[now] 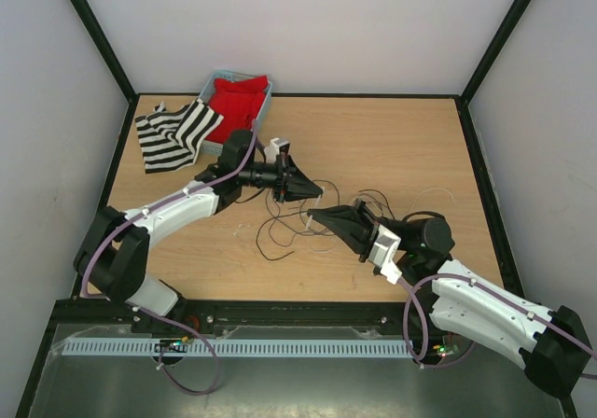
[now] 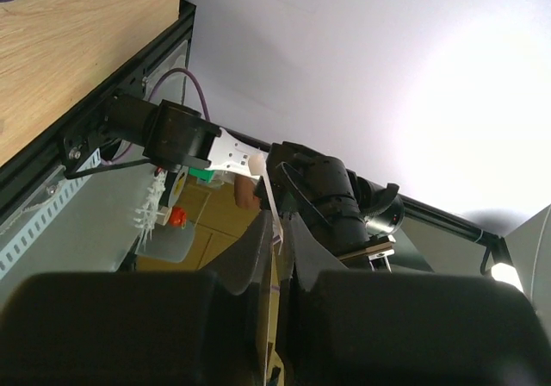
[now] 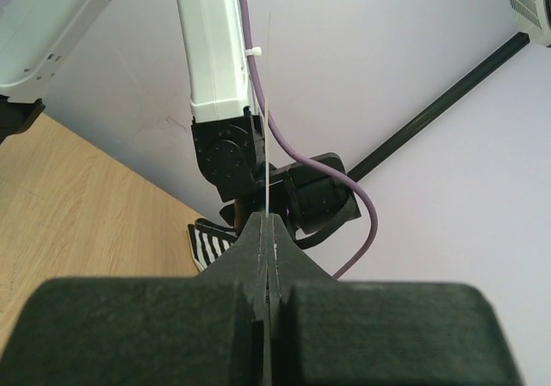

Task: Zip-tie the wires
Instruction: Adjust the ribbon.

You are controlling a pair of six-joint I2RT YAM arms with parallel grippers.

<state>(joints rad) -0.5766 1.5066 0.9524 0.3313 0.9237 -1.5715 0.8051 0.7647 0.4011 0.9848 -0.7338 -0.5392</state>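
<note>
The wires (image 1: 287, 229) are thin dark strands looping on the wooden table (image 1: 392, 143) mid-table, with a few pale ones (image 1: 440, 192) to the right. My left gripper (image 1: 317, 192) and right gripper (image 1: 312, 214) meet tip to tip well above them. In the left wrist view my gripper (image 2: 280, 224) is closing on the zip tie (image 2: 271, 192), a white strip sticking up from the jaws. In the right wrist view my gripper (image 3: 268, 219) is shut on the zip tie (image 3: 267, 158), seen edge-on as a thin white line. In the top view only a small white bit of the zip tie (image 1: 308, 221) shows.
A black-and-white striped cloth (image 1: 173, 134) lies at the back left, beside a blue bin (image 1: 265, 107) holding red cloth (image 1: 238, 101). Black frame posts and white walls ring the table. A white slotted cable duct runs beyond the near edge.
</note>
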